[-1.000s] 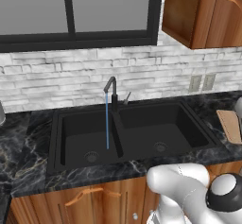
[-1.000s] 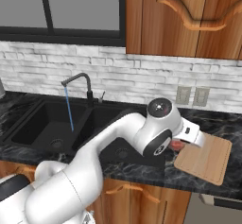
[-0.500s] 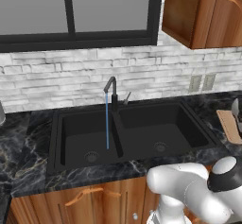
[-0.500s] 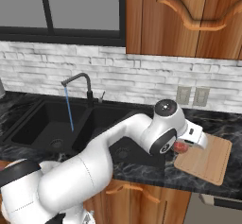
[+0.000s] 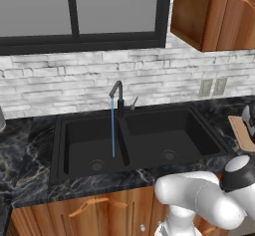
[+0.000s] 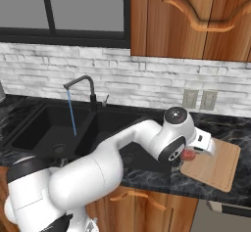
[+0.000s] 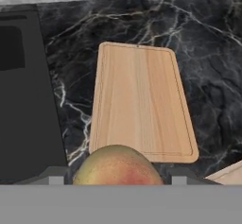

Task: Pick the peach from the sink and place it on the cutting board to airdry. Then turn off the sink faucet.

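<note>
One peach (image 7: pixel 118 165) gripped in the claw (image 6: pixel 188 153), above the near edge of the cutting board (image 7: pixel 142 100) | board flat on dark marble surface (image 7: pixel 208 53) | sink faucet (image 5: pixel 117 96) running into sink (image 5: pixel 144 140)

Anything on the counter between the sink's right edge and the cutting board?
Nothing: in the hand view, only bare black marble counter separates the sink from the cutting board. The peach is held in the hand, above the board's near edge.

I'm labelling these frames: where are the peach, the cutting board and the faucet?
peach (image 7: pixel 118 165): hand view, its upper front skin.
cutting board (image 7: pixel 140 100): hand view, the bare wooden middle.
faucet (image 5: pixel 119 93): left base view, the upright neck.
</note>
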